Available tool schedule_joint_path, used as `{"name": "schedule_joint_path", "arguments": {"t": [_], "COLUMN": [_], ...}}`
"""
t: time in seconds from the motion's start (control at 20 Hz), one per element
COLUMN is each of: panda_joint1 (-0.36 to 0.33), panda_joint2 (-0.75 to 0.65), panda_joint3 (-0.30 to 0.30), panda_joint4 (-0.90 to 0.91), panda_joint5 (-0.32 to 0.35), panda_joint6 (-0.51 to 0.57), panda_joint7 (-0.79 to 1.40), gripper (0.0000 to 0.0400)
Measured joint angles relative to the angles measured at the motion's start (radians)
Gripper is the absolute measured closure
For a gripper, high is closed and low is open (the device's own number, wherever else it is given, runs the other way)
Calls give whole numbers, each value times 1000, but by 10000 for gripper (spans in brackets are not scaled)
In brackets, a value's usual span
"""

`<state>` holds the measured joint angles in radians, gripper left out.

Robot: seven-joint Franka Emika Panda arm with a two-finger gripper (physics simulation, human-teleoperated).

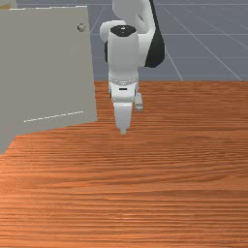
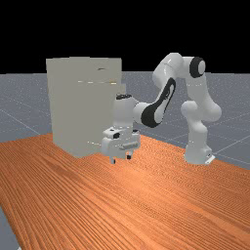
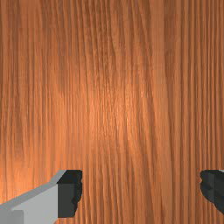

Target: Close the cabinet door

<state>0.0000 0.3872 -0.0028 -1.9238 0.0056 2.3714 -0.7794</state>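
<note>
Cabinet door: the cabinet door (image 1: 48,68) stands at the front view's left, beside my gripper (image 2: 121,159)
Facing: broad face toward the front camera, free edge toward the front view's right
Long axis: upright
Make: flat, pale grey-beige, with a round knob (image 1: 81,27)
Hand: fingers wide apart, holding nothing
Table (image 1: 145,193): streaky orange-brown wood

Cabinet door (image 1: 48,68), upper left of the front view: grey-beige. Arm (image 1: 123,55), upper centre: white with black sections. Floor (image 1: 206,53), upper right: blue-grey with a pale line grid. Table (image 1: 135,193), lower half: orange-brown with darker wood grain. Finger pads (image 3: 68,194), bottom of the wrist view: black.
</note>
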Motion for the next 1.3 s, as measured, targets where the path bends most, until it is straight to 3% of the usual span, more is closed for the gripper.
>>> {"name": "schedule_joint_path", "arguments": {"t": [0.05,0.15,0.3,0.35,0.4,0.45,0.55,0.65,0.85,1.1,1.3], "panda_joint1": [4,2,-1,24,45,59,72,69,66,70,64], "panda_joint2": [-1,0,0,-75,-132,-158,-158,-134,-122,-234,-343], "panda_joint3": [-10,-30,-38,-61,-76,-90,-119,-149,-164,-174,-207], "panda_joint4": [-5,-13,-15,-74,-80,-64,-22,15,34,-61,-170], "panda_joint5": [-17,-26,-29,-33,-21,2,71,161,238,243,198], "panda_joint6": [-12,-38,-49,-154,-255,-338,-461,-547,-595,-589,-572], "panda_joint7": [8,46,62,258,442,618,948,1232,1385,1387,1364], "gripper": [151,56,12,162,255,311,367,388,398,400,400]}}
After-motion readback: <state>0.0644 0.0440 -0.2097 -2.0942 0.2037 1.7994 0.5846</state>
